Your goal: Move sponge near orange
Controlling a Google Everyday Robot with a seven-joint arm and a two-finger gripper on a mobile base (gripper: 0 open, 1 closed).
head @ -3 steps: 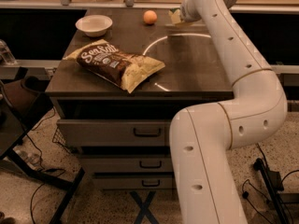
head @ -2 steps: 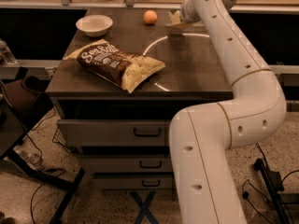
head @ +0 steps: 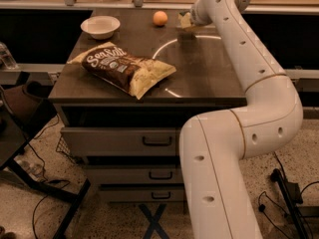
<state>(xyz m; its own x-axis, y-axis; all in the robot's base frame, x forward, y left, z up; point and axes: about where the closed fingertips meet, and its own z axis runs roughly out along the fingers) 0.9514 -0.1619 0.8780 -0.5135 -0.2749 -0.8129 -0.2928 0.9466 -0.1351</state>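
The orange (head: 160,18) sits on the dark table (head: 209,78) near its far edge. The sponge (head: 185,20), pale yellow, is at the tip of my gripper (head: 191,20), a short way right of the orange. It is tilted and seems just above the table, with a shadow under it. My gripper is opening at the sponge. The white arm reaches in from the right, and its wrist hides most of the gripper.
A white bowl (head: 100,26) stands at the far left of the table. A large brown and yellow chip bag (head: 122,68) lies across the left middle. Drawers (head: 154,141) are below the table front. Cables lie on the floor.
The gripper and sponge have barely shifted, perhaps slightly down. The orange, bowl and chip bag have not moved.
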